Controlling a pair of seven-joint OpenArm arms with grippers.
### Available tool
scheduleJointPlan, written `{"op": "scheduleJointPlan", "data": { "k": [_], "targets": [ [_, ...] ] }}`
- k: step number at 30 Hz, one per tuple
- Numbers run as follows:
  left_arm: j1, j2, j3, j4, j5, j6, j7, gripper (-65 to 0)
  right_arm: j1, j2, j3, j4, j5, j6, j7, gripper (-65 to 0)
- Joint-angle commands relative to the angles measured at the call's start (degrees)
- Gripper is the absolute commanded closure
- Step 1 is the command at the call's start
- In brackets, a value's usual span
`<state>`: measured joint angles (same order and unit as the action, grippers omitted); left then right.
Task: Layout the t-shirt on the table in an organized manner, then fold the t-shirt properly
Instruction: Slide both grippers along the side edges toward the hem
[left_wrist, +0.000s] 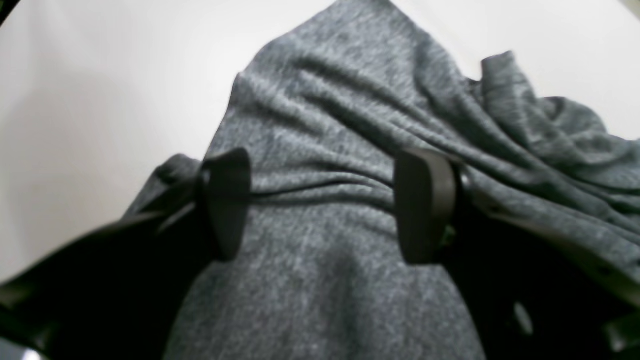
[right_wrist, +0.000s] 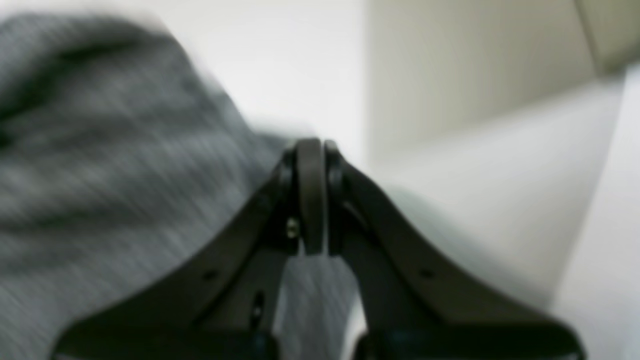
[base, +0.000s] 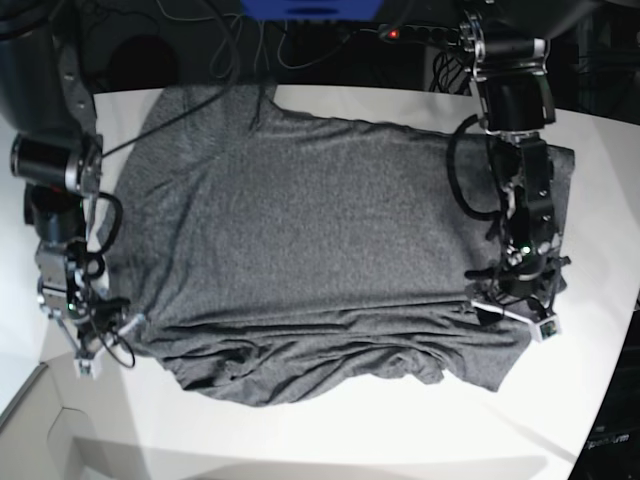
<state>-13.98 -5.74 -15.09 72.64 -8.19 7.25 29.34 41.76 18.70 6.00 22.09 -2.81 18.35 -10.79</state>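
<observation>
The dark heather-grey t-shirt (base: 320, 230) lies spread across the white table (base: 400, 430), with wrinkles bunched along its near hem. My left gripper (base: 515, 305) hovers over the shirt's right side. In the left wrist view it (left_wrist: 325, 202) stands open, its fingers (left_wrist: 227, 200) on either side of a creased ridge of the t-shirt (left_wrist: 340, 100). My right gripper (base: 105, 335) sits at the shirt's near left edge. The blurred right wrist view shows it (right_wrist: 312, 195) shut, with the t-shirt (right_wrist: 100, 175) beside and beneath it; whether it pinches fabric cannot be told.
Cables and a power strip (base: 400, 30) run behind the table's far edge. The table's curved edge (base: 615, 350) falls away at the right. At the near left corner a pale beige surface (base: 50, 440) lies beyond the table.
</observation>
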Motion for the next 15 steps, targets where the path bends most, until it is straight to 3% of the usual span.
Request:
{"op": "scheduleJointPlan", "data": {
  "k": [1, 4, 7, 13, 15],
  "targets": [
    [-1.54, -0.55, 0.1, 1.07, -0.03, -0.17, -1.17, -43.1, 0.84, 0.33, 0.11, 3.63, 0.48, 0.24, 1.07, 0.0],
    [-2.59, -0.64, 0.1, -1.3, -0.03, -0.17, -1.43, -43.1, -7.52, 0.69, 1.87, 15.41, 0.48, 0.24, -1.92, 0.0],
    [-7.25, -0.64, 0.54, -5.61, 0.14, -0.17, -1.43, -43.1, -15.78, -1.16, 4.33, 29.03, 0.48, 0.33, -4.2, 0.0],
    [-20.18, -1.25, 0.63, -28.64, 0.49, -0.17, -1.69, -43.1, -27.47, -4.32, 4.86, 52.16, 0.48, 0.33, -13.35, 0.0],
    [-24.92, -2.39, 0.72, -38.22, 0.49, -0.17, -4.68, -43.1, -30.9, -5.29, 4.86, 58.4, 0.48, 0.33, -15.72, 0.0]
  ]
}}
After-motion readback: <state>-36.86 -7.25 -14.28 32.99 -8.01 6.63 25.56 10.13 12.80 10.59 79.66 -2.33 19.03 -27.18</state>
